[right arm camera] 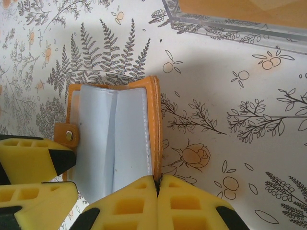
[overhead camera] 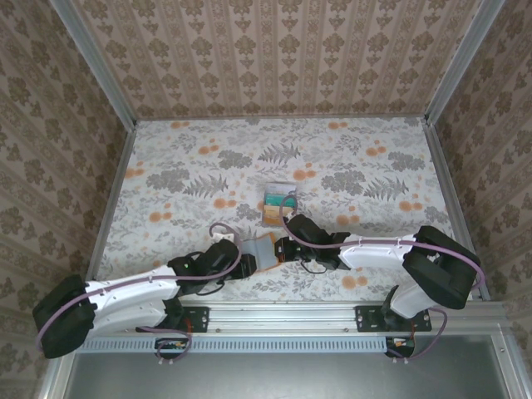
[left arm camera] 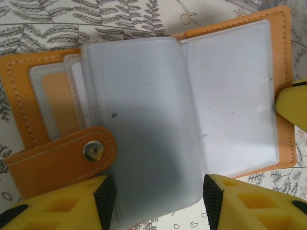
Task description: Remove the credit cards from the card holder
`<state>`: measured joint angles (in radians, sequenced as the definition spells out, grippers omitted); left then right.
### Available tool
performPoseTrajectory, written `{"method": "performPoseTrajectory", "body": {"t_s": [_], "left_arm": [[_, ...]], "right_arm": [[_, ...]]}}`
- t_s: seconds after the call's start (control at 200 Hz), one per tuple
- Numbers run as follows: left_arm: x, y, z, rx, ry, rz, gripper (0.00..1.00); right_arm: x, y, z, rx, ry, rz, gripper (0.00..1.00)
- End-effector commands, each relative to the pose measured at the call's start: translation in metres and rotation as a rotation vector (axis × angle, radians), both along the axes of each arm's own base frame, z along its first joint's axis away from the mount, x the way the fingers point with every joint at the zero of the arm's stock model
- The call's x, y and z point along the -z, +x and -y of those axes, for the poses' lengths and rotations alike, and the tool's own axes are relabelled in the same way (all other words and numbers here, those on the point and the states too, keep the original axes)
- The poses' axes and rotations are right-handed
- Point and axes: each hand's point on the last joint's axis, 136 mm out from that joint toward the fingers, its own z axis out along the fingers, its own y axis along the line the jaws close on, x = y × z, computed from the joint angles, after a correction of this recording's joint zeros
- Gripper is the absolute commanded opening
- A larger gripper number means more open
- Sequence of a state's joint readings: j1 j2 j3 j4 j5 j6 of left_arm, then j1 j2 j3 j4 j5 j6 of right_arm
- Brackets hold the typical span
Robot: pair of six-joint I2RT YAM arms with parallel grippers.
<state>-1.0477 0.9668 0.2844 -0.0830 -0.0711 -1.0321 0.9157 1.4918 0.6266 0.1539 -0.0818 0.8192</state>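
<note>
The orange card holder (left arm camera: 43,163) lies open on the table, its milky clear sleeves (left arm camera: 144,120) fanned out and its snap tab (left arm camera: 93,151) folded over. My left gripper (left arm camera: 158,191) is open, its pads standing either side of the middle sleeve's near edge. My right gripper (right arm camera: 157,184) is shut on the orange cover edge of the card holder (right arm camera: 154,124). From above, the card holder (overhead camera: 262,251) sits between the two grippers. Teal and orange credit cards (overhead camera: 280,204) lie stacked further back. I cannot tell whether a sleeve holds a card.
A clear tray edge (right arm camera: 230,21) with an orange-tan card in it sits just beyond the right gripper. The floral tablecloth (overhead camera: 374,166) runs to patterned walls on three sides. A right finger (left arm camera: 293,103) touches the holder's right edge in the left wrist view.
</note>
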Motion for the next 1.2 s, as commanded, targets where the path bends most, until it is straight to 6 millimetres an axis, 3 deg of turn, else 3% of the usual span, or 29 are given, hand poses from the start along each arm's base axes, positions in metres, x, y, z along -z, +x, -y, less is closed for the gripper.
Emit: {"method": "performPoseTrajectory", "body": {"t_s": [0.0, 0.225, 0.34, 0.765, 1.195], "left_arm": [[-0.003, -0.001, 0.006, 0.026, -0.011, 0.003, 0.59], [-0.007, -0.001, 0.010, 0.036, -0.035, 0.014, 0.69], [-0.005, -0.002, 0.008, 0.034, -0.022, 0.009, 0.69], [0.003, -0.010, -0.030, -0.028, 0.062, -0.002, 0.69], [-0.006, -0.005, -0.017, -0.008, -0.004, 0.031, 0.65]], "right_arm": [[0.005, -0.002, -0.002, 0.006, -0.010, -0.013, 0.00], [0.006, -0.002, -0.003, 0.005, -0.009, -0.015, 0.00], [0.006, -0.003, -0.003, 0.005, -0.011, -0.015, 0.00], [0.004, -0.002, 0.001, 0.011, -0.031, -0.009, 0.00], [0.003, -0.002, -0.001, 0.007, -0.029, -0.012, 0.00]]}}
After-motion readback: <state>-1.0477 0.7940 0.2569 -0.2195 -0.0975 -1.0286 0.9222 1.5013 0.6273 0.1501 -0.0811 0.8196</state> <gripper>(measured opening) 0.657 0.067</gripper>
